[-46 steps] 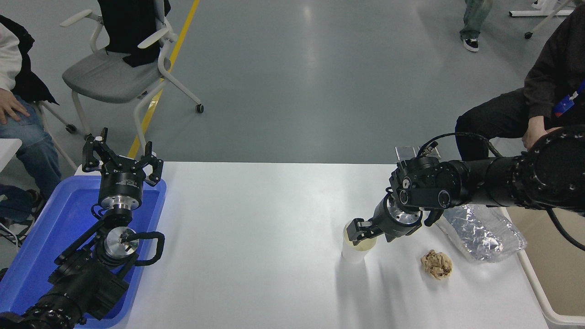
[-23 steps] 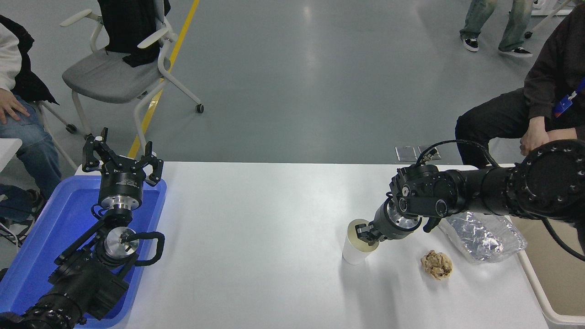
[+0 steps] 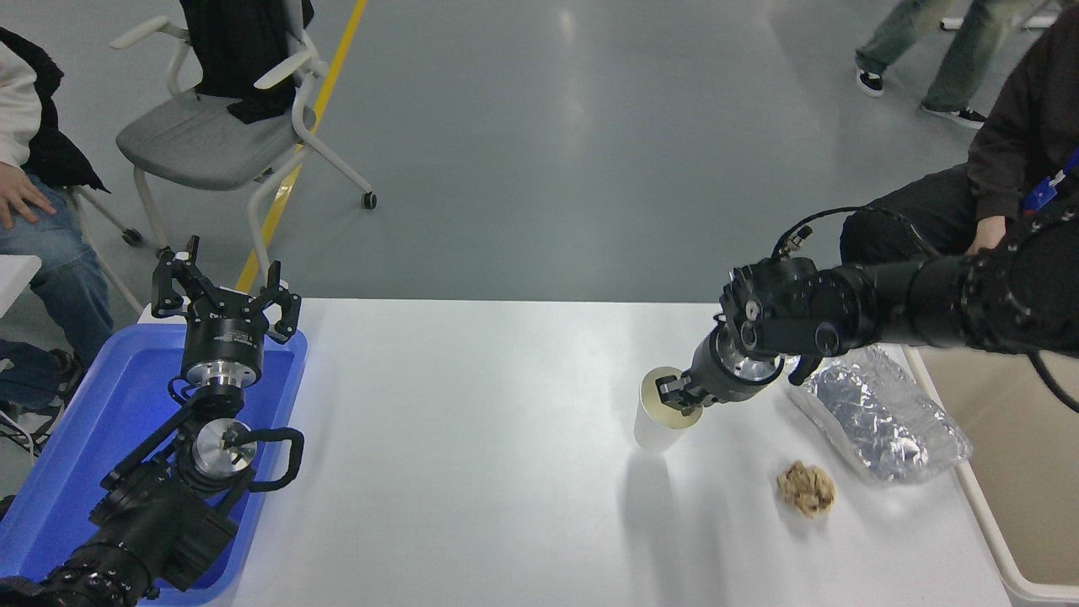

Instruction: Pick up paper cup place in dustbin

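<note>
My right pincer (image 3: pixel 679 396) is clenched on the right side of the cup's (image 3: pixel 660 415) rim, one finger inside. The cup hangs tilted, seemingly just clear of the desk (image 3: pixel 472 438), below and left of my wrist. I judge the lift is under way: I should grip firmly without crushing and carry it right, over the foil (image 3: pixel 885 421), to the bin (image 3: pixel 995 539). My left pincer (image 3: pixel 226 291) rests spread above the tray (image 3: pixel 93 430).

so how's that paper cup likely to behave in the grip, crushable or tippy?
Probably light and thin-walled: the paper cup looks empty inside. The right gripper pinches it only at the rim, so a hard squeeze could buckle that edge. It is tall and tapered to a narrow base, so likely to tip if set down off-level.
</note>
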Robot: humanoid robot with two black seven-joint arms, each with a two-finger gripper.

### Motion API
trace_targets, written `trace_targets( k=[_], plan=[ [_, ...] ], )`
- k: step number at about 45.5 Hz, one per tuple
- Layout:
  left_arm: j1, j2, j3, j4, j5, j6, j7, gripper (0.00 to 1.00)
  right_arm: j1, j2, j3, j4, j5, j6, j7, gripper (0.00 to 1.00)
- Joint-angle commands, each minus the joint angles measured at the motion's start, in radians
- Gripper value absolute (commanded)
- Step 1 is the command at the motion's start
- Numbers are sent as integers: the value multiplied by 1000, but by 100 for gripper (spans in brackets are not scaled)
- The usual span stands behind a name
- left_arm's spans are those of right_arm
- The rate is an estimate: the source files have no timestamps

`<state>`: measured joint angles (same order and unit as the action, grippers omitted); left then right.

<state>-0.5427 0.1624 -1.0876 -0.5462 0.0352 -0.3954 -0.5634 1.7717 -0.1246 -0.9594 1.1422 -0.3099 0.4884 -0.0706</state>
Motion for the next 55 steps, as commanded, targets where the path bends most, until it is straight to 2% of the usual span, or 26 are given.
trace_targets(
  k=[1,7,32,46,51,55],
  plan=[
    [1,-1,0,0,0,0,0,99,368,-69,-85,249,96,108,0,0],
    [0,-1,0,0,0,0,0,99,485,-69,-108,295,147,145,0,0],
    [0,-1,0,0,0,0,0,99,597,-70,-162,329,155,163,0,0],
    [0,-1,0,0,0,0,0,99,600,-130,-180,327,135,190,0,0],
    [0,-1,0,0,0,0,0,99,586,-173,-182,323,89,185,0,0],
    [0,-1,0,0,0,0,0,99,549,-243,-188,315,2,182,0,0]
  ],
)
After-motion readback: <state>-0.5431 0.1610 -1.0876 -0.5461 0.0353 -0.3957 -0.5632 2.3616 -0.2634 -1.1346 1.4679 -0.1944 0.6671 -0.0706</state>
